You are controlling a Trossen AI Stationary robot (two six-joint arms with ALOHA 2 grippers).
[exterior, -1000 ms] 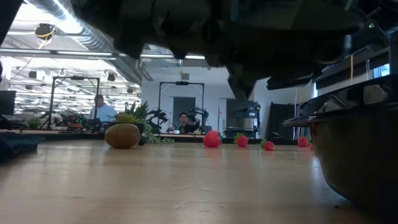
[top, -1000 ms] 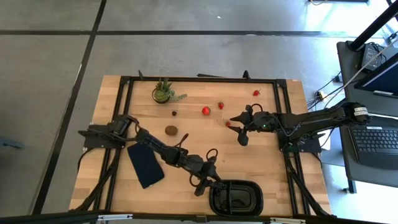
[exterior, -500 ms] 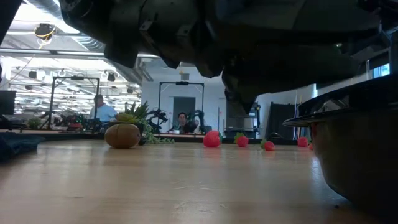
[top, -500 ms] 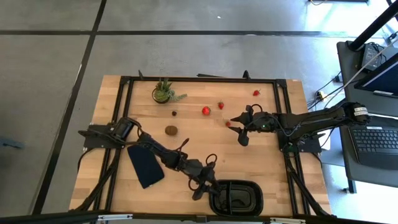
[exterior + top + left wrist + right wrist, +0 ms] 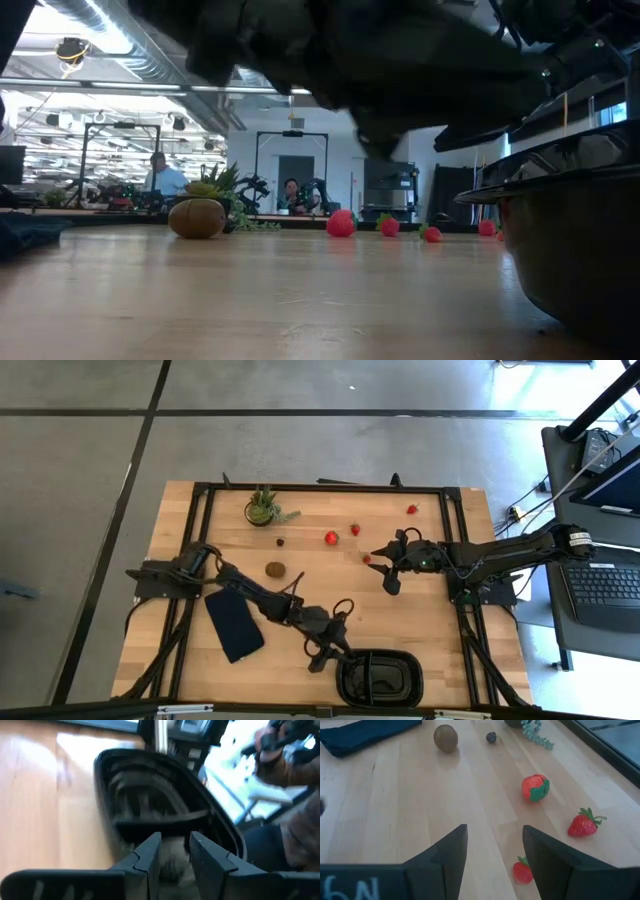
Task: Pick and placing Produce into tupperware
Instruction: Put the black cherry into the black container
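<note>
Left end effector shifted; tupperware interior wrist-only.

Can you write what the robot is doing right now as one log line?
left gripper: open, empty, by tupperware | right gripper: open, above strawberry | kiwi: on table

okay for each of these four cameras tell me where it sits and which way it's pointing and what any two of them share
High view: above the table, looking straight down; both arms show, left gripper by the tray, right gripper by the strawberries.
Low view: at tabletop height, looking level across to the room; dark arm parts overhead.
Left wrist: on the left arm, facing the tray past its own fingers.
Right wrist: on the right arm, facing the table past its own fingers.
Shared: the kiwi shows in the right wrist, high and low views.
</note>
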